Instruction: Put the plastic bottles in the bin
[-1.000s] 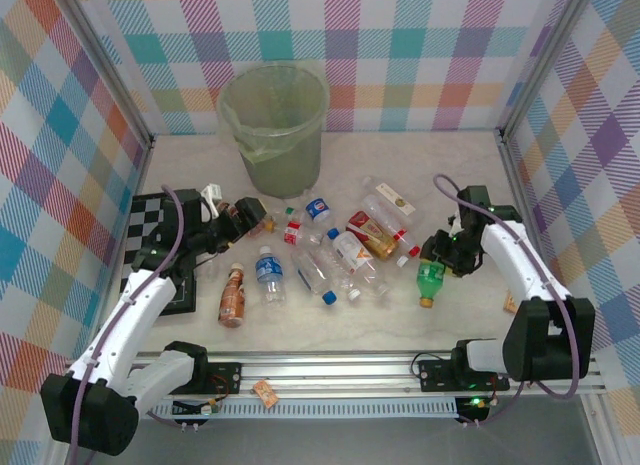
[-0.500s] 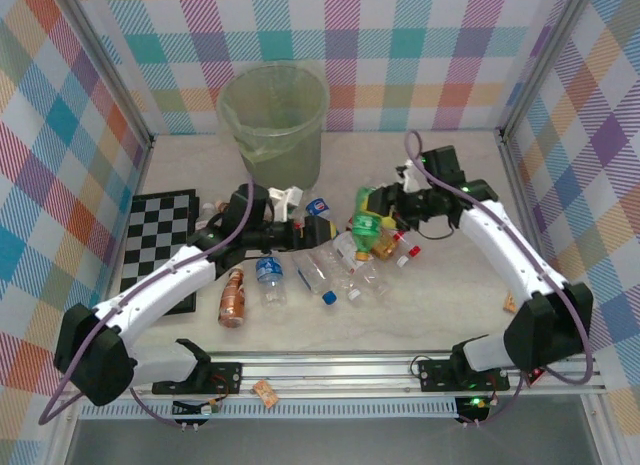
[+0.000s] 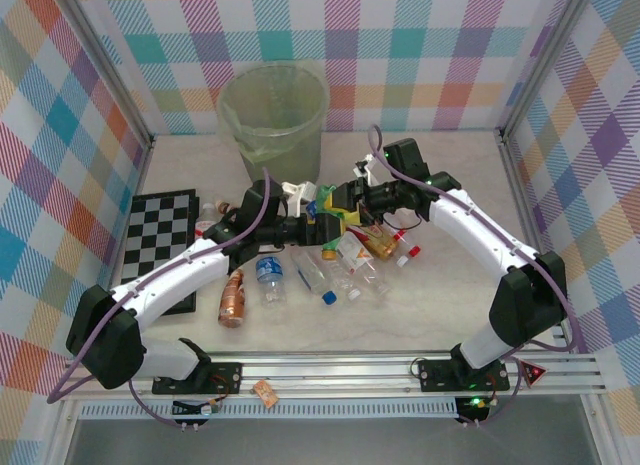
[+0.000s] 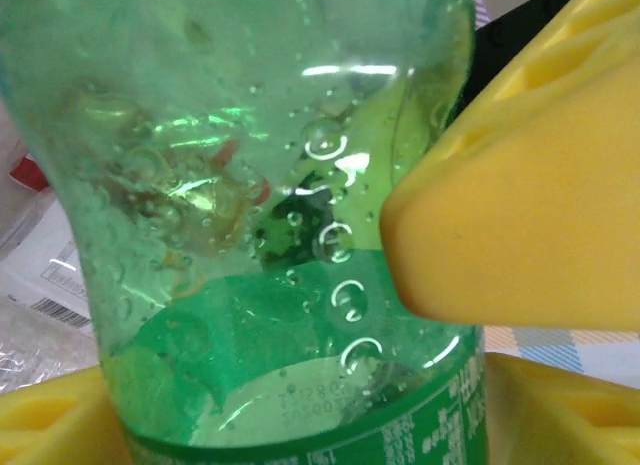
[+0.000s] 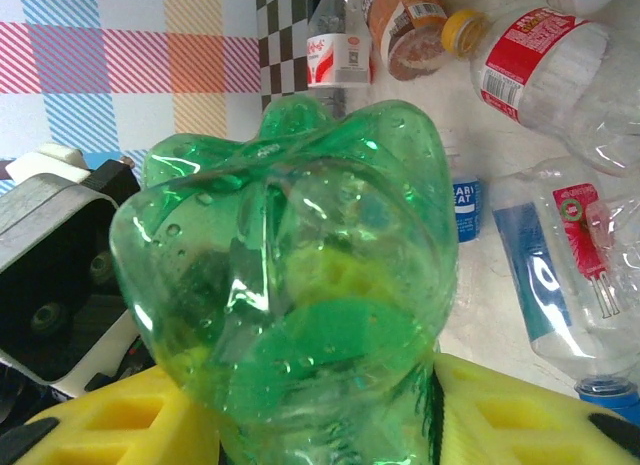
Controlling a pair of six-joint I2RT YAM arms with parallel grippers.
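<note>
A green bottle (image 3: 330, 200) hangs above the table's middle, in front of the pale-green bin (image 3: 280, 145). My right gripper (image 3: 347, 213) is shut on it; its yellow fingers (image 5: 520, 415) flank the bottle (image 5: 290, 285), whose base points toward the camera. My left gripper (image 3: 318, 223) comes in from the left and is closing on the same bottle (image 4: 260, 185), with a finger (image 4: 50, 420) at each side near the label. Several other plastic bottles (image 3: 345, 270) lie on the table below, mostly clear, along with a blue-labelled one (image 3: 268, 275) and a brown one (image 3: 233, 297).
A chessboard mat (image 3: 165, 225) lies at the left. Checked walls close in the table on three sides. The right wrist view looks down past the bottle on a red-labelled bottle (image 5: 540, 65) and a clear one with a blue label (image 5: 560, 275).
My right arm carried the green bottle from the right side to the middle. My left arm swung in from the left, and its wide-open jaws began to close around the bottle.
</note>
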